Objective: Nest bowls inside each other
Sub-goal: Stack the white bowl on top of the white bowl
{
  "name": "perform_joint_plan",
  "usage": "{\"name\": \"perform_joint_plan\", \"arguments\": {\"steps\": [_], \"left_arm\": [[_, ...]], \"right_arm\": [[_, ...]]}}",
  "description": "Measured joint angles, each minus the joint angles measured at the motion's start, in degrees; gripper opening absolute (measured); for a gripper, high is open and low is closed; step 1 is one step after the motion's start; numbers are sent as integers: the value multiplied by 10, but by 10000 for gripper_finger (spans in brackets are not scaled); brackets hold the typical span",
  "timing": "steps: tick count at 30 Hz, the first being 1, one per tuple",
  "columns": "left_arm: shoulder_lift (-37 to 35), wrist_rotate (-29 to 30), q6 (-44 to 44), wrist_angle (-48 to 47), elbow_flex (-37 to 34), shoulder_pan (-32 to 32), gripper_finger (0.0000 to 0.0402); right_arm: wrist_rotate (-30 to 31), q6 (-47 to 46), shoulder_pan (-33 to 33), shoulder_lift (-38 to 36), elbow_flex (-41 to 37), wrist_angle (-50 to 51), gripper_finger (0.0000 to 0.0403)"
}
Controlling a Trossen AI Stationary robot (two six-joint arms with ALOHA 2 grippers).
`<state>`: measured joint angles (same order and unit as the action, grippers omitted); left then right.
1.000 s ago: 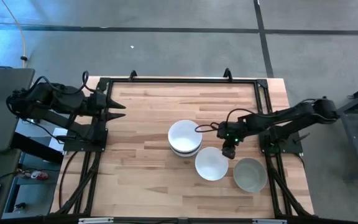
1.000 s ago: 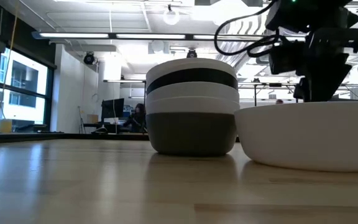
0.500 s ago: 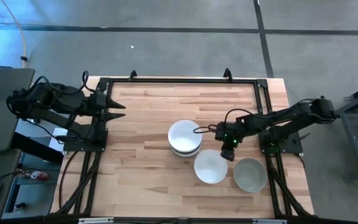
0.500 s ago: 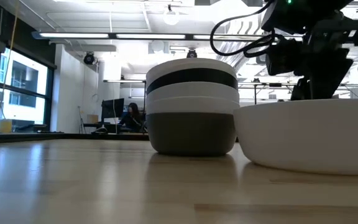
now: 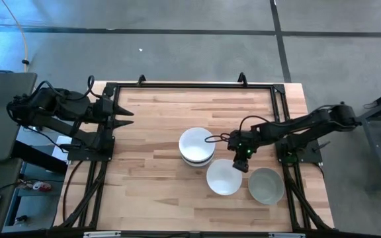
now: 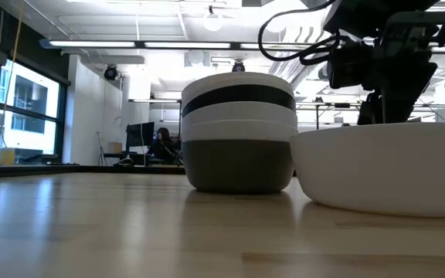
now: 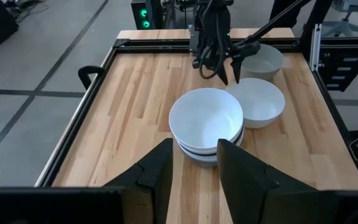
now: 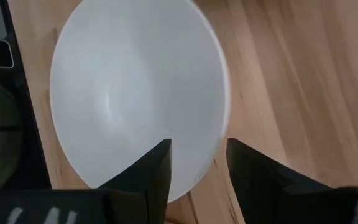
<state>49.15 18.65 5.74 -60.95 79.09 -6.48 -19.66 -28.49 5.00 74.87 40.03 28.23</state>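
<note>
1. Hovering right over the rim of the loose white bowl (image 5: 224, 176) is the right claw (image 5: 242, 162), pointing down at the back-right edge. Its fingers are spread a bit, one on each side of the rim, but they aren't holding anything.
2. The nested stack of bowls (image 5: 196, 146) sits mid-desk, just beside the loose white one. From the side you get white on top, then a black band, white, and grey at the bottom (image 6: 239, 164).
3. A grey bowl (image 5: 266, 186) sits on its own near the desk's (image 5: 151, 132) right edge, just beside the white one.
4. The left claw (image 5: 123, 112) is parked way over at the left edge, fingers apart and empty.
</note>
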Motion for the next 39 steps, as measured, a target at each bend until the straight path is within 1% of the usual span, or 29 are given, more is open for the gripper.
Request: {"name": "perform_joint_plan", "arguments": {"steps": [6,12,15,20,21,24,28,34,36,39], "left_arm": [[0,0,-3,0,0,0,114],[0,0,-3,0,0,0,114],[0,0,-3,0,0,0,114],[0,0,-3,0,0,0,114],[0,0,-4,0,0,0,114],[0,0,-4,0,0,0,114],[0,0,-4,0,0,0,114],[0,0,-8,11,0,0,114],[0,0,-10,11,0,0,114],[0,0,-10,11,0,0,114]], "right_arm": [[0,-2,22,25,0,-13,145],[17,-11,22,45,0,-16,138],[23,-12,22,46,0,-16,109],[26,-9,22,46,0,-16,19],[26,-3,22,46,0,-16,10],[26,0,22,46,0,-16,15],[27,-5,18,46,0,-15,3],[27,-27,-4,41,1,-13,2],[26,-30,-12,39,8,4,1],[26,-15,-19,38,44,49,1]]}}
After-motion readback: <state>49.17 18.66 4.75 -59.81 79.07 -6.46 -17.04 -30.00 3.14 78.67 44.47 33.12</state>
